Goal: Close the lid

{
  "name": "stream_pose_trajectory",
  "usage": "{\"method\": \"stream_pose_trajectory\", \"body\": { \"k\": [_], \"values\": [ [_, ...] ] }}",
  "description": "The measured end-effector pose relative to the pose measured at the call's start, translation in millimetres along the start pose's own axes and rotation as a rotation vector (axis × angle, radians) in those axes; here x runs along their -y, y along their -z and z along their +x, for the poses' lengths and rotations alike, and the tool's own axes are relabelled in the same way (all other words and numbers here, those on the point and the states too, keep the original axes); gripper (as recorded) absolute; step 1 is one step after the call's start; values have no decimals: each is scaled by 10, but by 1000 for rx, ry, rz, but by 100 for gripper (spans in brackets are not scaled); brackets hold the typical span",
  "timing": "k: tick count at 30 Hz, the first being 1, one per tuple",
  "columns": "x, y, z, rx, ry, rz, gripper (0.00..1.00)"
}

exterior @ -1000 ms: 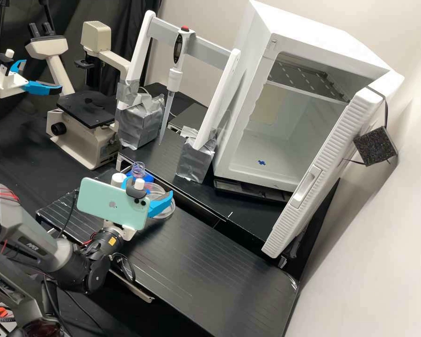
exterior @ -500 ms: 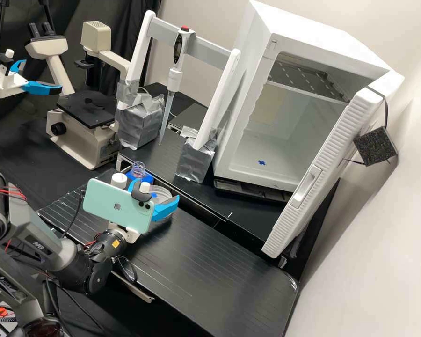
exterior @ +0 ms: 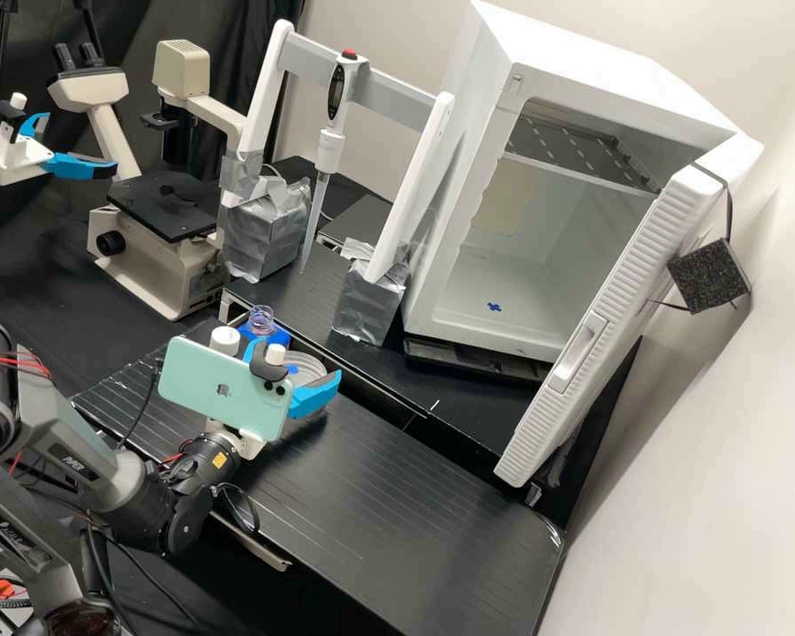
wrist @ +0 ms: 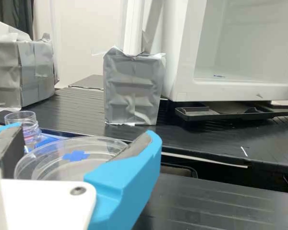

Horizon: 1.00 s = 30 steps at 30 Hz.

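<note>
The gripper (exterior: 293, 359) is low over the front bench, beside the round clear dish (exterior: 311, 364), partly hidden by a blue finger and the mint phone on the wrist. In the wrist view the gripper (wrist: 85, 136) stands open, its blue fingers wide apart with the dish (wrist: 53, 168) between them. The right finger's pad (wrist: 133, 146) overlaps the dish's rim. I cannot tell whether the pads touch it, nor whether lid and base are separate. A blue mark (wrist: 77, 155) shows on the dish.
A white-capped bottle (exterior: 224, 340) and an open clear bottle (exterior: 261, 320) in a blue holder stand close behind the phone. Farther back are a taped stand foot (exterior: 368, 305), a hanging pipette (exterior: 329, 146), a microscope (exterior: 155, 256) and a white incubator (exterior: 468, 300), its door wide open.
Over the last second my gripper has shifted slightly right in the high view, nearly all of it in the first half. More of the dish's upper rim and its blue mark shows beside the phone.
</note>
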State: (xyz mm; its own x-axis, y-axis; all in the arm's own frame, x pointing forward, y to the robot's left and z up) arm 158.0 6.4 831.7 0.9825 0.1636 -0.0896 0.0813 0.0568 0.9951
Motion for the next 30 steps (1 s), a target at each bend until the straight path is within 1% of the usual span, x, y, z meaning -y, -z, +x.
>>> {"method": "stream_pose_trajectory", "body": {
  "k": [9,12,15,17,19,22,25,27,30],
  "values": [
    [-1,3,-1,-1,-1,-1,100],
    [-23,18,-15,-4,-16,-14,100],
    [-53,47,-35,-10,-38,-20,100],
    [-66,76,-46,-22,-48,-18,100],
    [-78,94,-53,-27,-60,-25,100],
    [-115,109,-44,-25,-112,-5,100],
    [-132,89,-15,-5,-156,7,100],
    [-130,44,16,27,-177,12,100],
    [-112,-35,45,73,-178,17,100]
  ]
}}
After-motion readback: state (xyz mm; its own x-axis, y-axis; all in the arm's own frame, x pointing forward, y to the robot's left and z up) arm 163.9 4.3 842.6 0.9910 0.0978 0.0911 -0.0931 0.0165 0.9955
